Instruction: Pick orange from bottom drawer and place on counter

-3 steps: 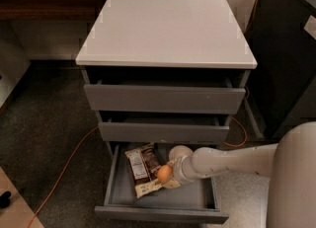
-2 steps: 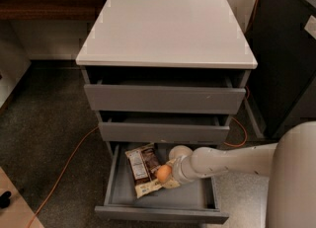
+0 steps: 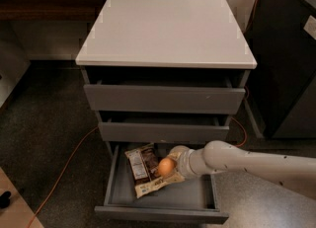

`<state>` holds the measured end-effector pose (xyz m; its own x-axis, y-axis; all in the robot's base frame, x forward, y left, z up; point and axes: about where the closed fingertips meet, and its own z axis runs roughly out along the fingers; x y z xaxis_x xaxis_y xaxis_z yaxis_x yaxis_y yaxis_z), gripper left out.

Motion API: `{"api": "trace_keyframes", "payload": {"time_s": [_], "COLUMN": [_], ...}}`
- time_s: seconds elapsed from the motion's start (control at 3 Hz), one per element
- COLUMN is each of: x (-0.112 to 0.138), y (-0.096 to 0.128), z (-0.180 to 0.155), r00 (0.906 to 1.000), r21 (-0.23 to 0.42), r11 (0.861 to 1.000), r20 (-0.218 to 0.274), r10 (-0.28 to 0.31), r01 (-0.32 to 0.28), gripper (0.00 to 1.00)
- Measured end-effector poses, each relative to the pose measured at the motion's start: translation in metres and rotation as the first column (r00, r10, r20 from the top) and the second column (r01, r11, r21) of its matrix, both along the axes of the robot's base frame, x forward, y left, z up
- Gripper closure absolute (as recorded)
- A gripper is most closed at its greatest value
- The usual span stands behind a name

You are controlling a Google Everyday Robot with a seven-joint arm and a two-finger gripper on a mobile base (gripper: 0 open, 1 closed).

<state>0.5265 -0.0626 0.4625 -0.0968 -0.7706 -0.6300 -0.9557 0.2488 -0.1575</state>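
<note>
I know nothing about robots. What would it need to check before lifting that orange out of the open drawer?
1. Bottom drawer pulled open: ok.
2. Claw down in the drawer, at the orange: ok.
3. Firm grip on the orange: cannot tell.
4. Snack packet free of the claw: cannot tell; it lies right beneath the orange.
5. Orange forward of the middle drawer front, so the way up looks open: ok.
6. Counter has room for the orange: ok.
</note>
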Motion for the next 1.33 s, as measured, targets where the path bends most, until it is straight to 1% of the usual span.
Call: {"api": "trace_keyframes", "payload": {"time_s": [0.33,0.67,1.0,1.33], "x": [0.005,0.013,0.022,0.029], "y": [-0.010,-0.018,-0.019,-0.021], "z": [0.059,0.088,0.122,0.154], "r00": [0.9950,0.9888,0.9780,0.9668], "r21": [0.053,0.059,0.045,0.028], "r11": [0.996,0.992,0.986,0.981], "r20": [0.072,0.104,0.144,0.178], "r10": [0.068,0.107,0.151,0.183], "r01": [-0.072,-0.113,-0.158,-0.191], "gripper": [1.00,1.00,1.00,1.00]}}
